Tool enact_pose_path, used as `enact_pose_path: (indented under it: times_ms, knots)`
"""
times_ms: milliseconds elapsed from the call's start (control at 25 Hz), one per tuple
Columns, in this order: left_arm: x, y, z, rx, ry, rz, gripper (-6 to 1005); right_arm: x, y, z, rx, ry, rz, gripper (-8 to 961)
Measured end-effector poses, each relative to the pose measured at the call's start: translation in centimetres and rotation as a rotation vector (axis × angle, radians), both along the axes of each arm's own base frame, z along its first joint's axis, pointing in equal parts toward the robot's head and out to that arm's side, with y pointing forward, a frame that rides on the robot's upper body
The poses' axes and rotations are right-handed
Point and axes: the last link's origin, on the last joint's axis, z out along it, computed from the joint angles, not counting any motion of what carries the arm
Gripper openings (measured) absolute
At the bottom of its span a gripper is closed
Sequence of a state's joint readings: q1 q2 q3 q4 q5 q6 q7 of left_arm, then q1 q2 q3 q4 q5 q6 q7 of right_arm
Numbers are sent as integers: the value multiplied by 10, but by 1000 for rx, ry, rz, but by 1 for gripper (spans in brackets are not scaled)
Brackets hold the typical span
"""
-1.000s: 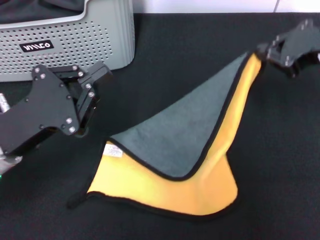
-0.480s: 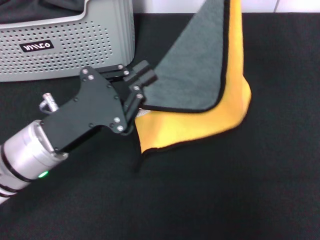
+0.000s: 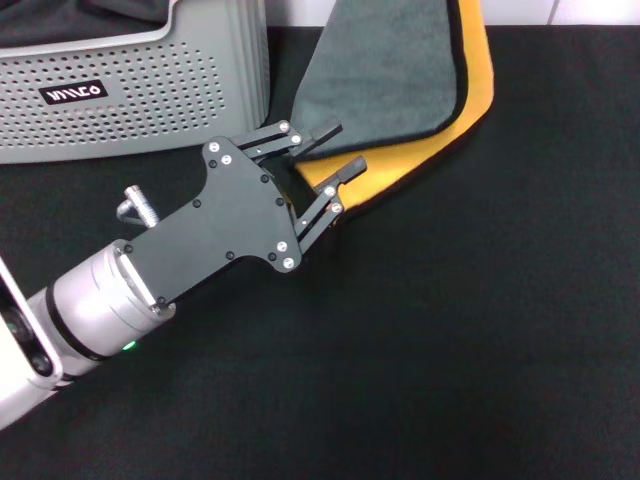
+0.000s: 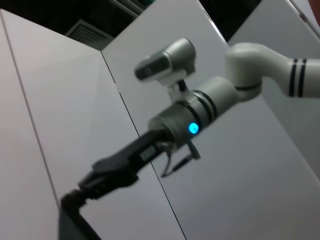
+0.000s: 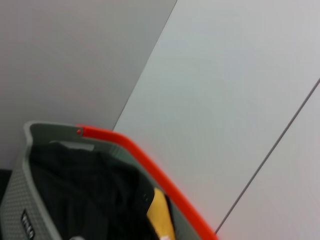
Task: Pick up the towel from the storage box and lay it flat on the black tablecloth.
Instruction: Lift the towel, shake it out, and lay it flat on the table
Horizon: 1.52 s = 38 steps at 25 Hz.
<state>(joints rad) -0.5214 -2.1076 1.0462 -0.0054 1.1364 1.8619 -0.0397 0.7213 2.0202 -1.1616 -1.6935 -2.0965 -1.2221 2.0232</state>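
Observation:
The towel [image 3: 400, 70] hangs from above the head view, grey face toward me with an orange-yellow strip along its lower right edge. Its lower end reaches the black tablecloth [image 3: 480, 330]. My left gripper [image 3: 332, 150] is open at the towel's lower corner, one finger over the grey edge and one over the orange edge. My right gripper is out of the head view. It shows in the left wrist view [image 4: 82, 192], raised and shut on the top of the dark cloth [image 4: 70, 222]. The storage box [image 3: 130, 90] stands at the back left.
The box holds dark fabric [image 3: 60, 20] and shows a black label [image 3: 73, 93]. The right wrist view looks down on the box [image 5: 20, 200] with dark cloth inside. A pale wall runs behind the table.
The towel has been lifted higher and drawn toward the back, leaving most of the tablecloth. My left gripper has moved forward and right to the towel's lower corner.

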Motion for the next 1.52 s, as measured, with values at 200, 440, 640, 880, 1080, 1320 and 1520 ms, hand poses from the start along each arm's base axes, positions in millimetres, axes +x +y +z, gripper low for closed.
enact_pose_path:
  times_ms: [200, 440, 640, 880, 1080, 1320, 1520]
  knots:
    - [1, 2, -2, 13, 15, -4, 333, -10, 3, 3, 28, 20, 24, 7]
    - [1, 4, -1, 27, 9, 10, 364, -23, 5, -2, 69, 54, 55, 7]
    - [1, 7, -4, 70, 22, 28, 443, -35, 7, -7, 105, 80, 86, 7]
    - [6, 15, -10, 133, 49, 65, 816, -52, 6, -9, 119, 117, 123, 7]
    - [9, 21, -10, 206, 50, 90, 815, -64, 4, -13, 103, 126, 145, 7]
    - [10, 28, -5, 289, 15, 157, 814, -78, 2, -19, 85, 132, 176, 7]
    - [10, 28, -8, 317, 29, 176, 813, -89, 3, -26, 82, 142, 193, 7]
